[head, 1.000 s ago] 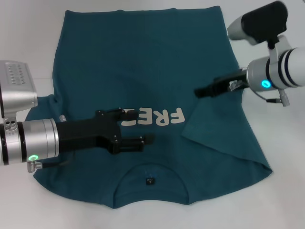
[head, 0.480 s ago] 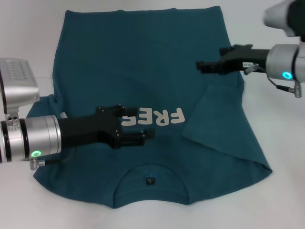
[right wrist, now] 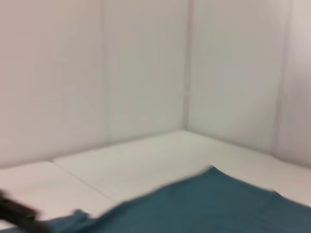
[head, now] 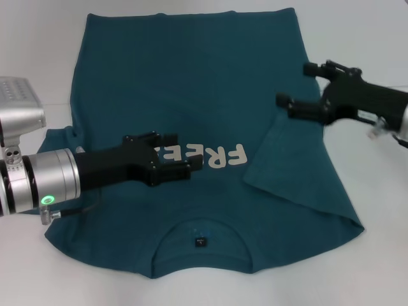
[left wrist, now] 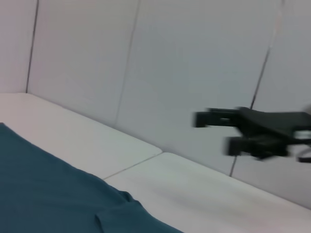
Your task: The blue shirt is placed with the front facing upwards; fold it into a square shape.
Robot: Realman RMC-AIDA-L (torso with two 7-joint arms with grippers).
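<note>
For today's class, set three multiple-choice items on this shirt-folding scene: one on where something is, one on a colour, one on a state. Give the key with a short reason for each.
1. Where is the left gripper?
A. Above the chest print
B. Off the shirt on the bare table
C. Beyond the hem at the far edge

2. What colour are the letters on the blue shirt?
A. Red
B. Cream
C. Black

3. What state is the shirt's right sleeve in?
A. Spread flat outward
B. Folded in over the body
C. Rolled into a tube

Key:
1 A, its fingers cover the print's last letters in the head view.
2 B, the letters read pale cream against the teal cloth.
3 B, the sleeve side lies as a flap over the shirt, below the right gripper.
</note>
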